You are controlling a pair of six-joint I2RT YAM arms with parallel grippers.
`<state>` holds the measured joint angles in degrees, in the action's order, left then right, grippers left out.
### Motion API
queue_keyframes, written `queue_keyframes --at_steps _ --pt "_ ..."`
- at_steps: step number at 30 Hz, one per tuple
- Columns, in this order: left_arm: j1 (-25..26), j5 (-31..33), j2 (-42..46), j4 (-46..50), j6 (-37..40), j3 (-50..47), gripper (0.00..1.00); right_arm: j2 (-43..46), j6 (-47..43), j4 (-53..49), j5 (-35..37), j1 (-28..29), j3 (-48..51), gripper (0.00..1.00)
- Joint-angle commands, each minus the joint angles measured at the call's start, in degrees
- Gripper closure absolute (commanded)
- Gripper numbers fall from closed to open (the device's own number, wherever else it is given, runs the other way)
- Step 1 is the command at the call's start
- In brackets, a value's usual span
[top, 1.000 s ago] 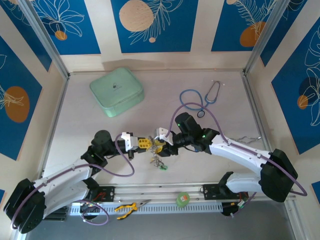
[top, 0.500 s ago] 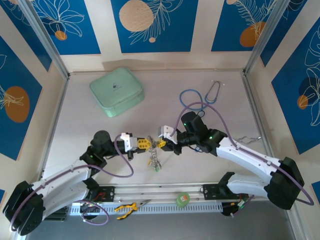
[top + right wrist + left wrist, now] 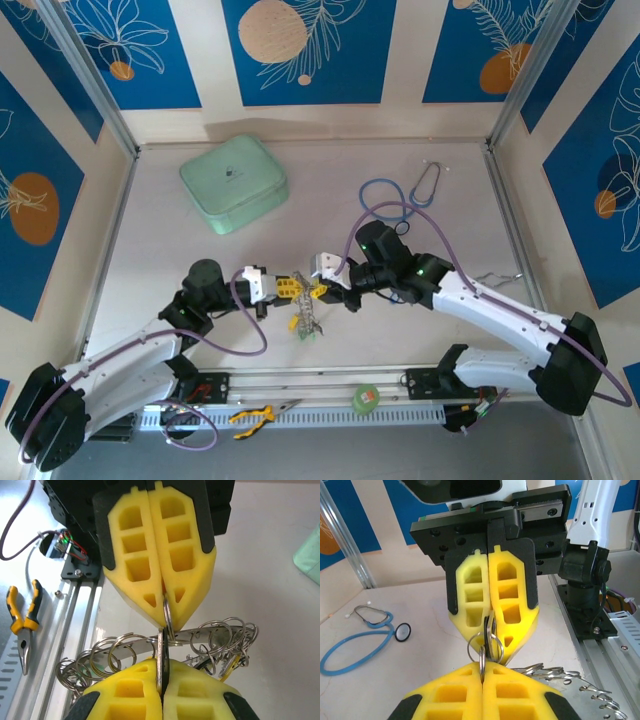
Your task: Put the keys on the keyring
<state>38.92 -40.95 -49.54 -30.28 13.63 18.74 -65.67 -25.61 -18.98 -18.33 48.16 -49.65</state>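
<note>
Lying nearest, by the arm bases, are yellow-handled pliers and a green tape roll on the rail at the counter edge. Just beyond, over the middle of the counter, the left fingers and right fingers meet tip to tip. The left fingers are pressed fully together, pinching a small split ring that pokes out of their tips. The right fingers are also clamped together, on a flat metal piece seen edge-on; whether it is a key blade or part of a ring I cannot tell. Directly below the meeting tips the keyring, a silvery band strung with many small rings, droops with the keys in a cluster; whether it touches the counter is unclear. Farther back lie a blue stethoscope on the right and a mint-green case on the left, well apart.
</note>
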Motion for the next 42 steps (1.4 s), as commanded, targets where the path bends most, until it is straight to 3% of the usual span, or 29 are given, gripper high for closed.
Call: queue_keyframes --at_steps 1,26,42 --pt "0.4 -0.9 1.4 -0.1 1.0 1.3 1.0 -1.9 -1.7 -3.3 4.7 0.1 -2.1 0.97" --pt "0.4 -1.1 1.2 4.3 3.6 2.4 1.0 -4.3 -4.6 -5.7 2.9 -0.7 -5.6 0.97" --pt "0.4 -0.3 -0.4 14.1 8.2 4.8 1.0 -2.8 -6.5 -5.4 0.5 -0.7 -8.2 0.97"
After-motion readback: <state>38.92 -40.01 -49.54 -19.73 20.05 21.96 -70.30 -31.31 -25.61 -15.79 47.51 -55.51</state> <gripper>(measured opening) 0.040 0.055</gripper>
